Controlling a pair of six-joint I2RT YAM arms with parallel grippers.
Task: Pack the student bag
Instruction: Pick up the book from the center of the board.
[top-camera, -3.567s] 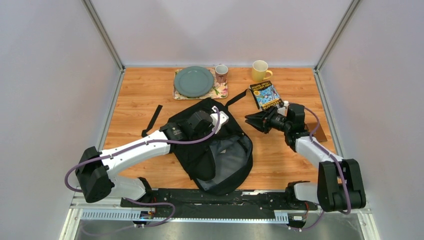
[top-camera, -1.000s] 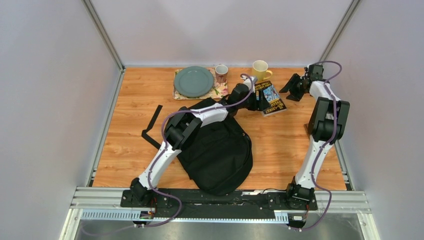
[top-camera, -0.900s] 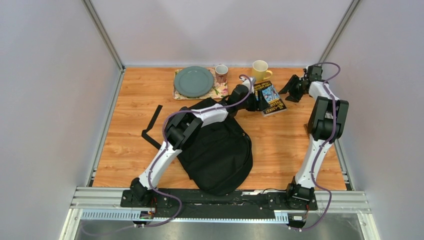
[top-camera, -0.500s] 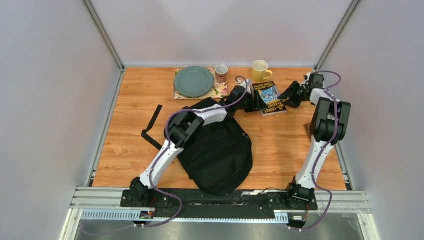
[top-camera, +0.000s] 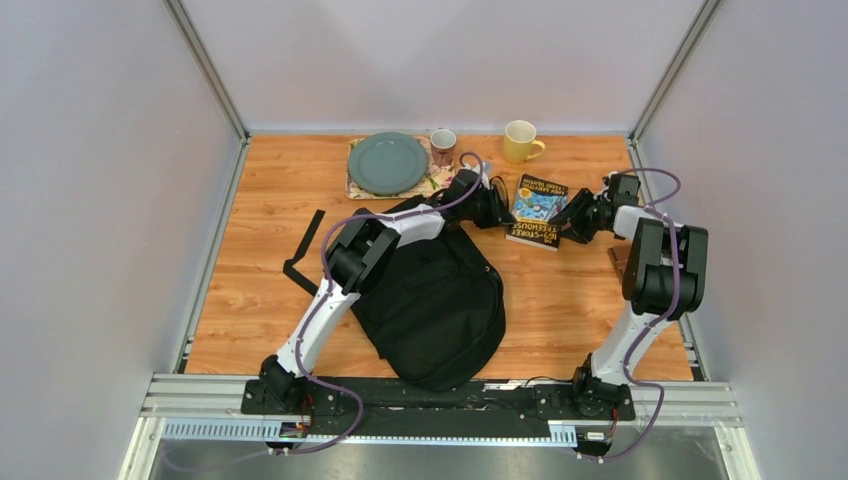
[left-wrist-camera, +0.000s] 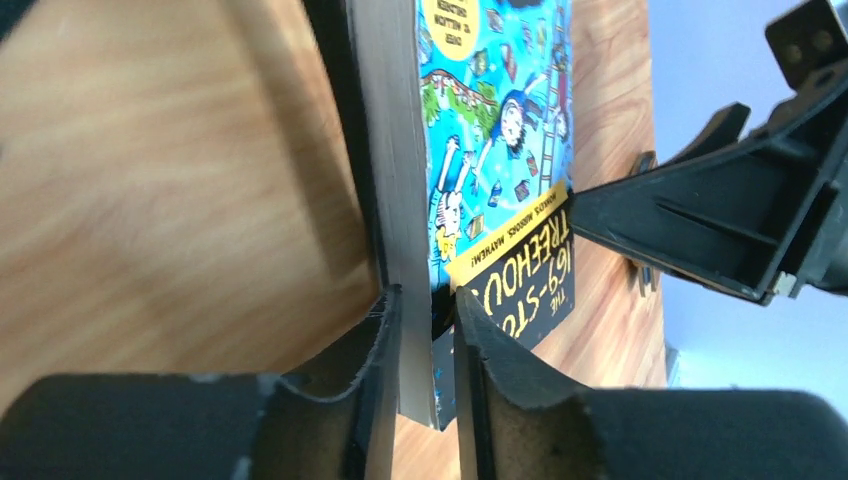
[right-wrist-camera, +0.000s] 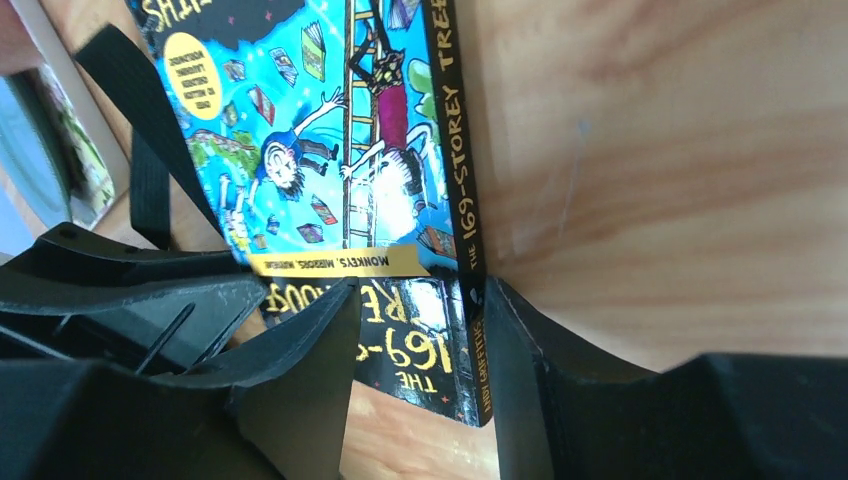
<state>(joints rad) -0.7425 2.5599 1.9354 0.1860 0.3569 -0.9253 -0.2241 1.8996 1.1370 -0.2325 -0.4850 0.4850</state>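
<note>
Glossy paperback (top-camera: 537, 208) now nearer fabric backpack (top-camera: 440, 300)

Bare table (top-camera: 570, 300) near of book (top-camera: 537, 205) is free (student bag (top-camera: 440, 310) to L); yellow mug (top-camera: 520, 140) beyond, prob. clear.

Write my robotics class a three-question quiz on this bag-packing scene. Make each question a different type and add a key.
1. True or false: the book is already inside the student bag.
2. Which mug stands nearest the book? A) the yellow mug B) a blue mug C) a white mug
3. Short answer: the left gripper and the right gripper each have their fingers either side of an edge of one object. Which object?

Key
1. False. It is outside the bag, between the two grippers.
2. A
3. The book
</note>
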